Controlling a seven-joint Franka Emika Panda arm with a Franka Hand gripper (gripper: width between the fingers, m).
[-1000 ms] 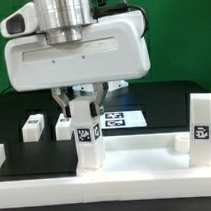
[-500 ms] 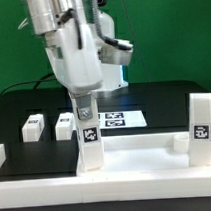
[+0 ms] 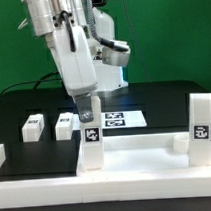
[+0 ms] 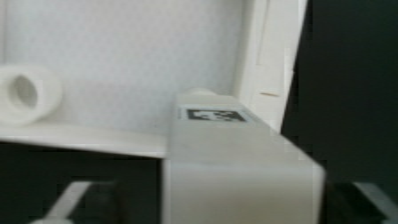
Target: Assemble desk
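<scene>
**Leg upright in its corner, gripper over it with jaws parted**

Exterior view: the gripper (image 3: 87, 115) hangs directly over the first leg (image 3: 91, 147). That leg stands upright at a corner of the desk top (image 3: 141, 155), at the end on the exterior view's left. A second leg (image 3: 201, 127) stands upright at the desk top's other end. Two loose legs (image 3: 32, 124) lie on the black table (image 3: 164, 105) beyond the desk top, with the marker board (image 3: 122, 120) beside them.

Wrist view: the first leg fills most of the space between the fingers (image 4: 71, 205), but a dark gap shows on each side. The jaws therefore look parted and not pressing it, though the picture is blurred.

The legs look like light, stiff, smooth plastic. I would take one squarely across two opposite flat faces near its upper end, since it could slip or twist.

No boxes or bins are in sight; the only hollows are the desk top's sockets. One round socket (image 4: 22, 92) shows empty, and the first leg hides its own.
</scene>
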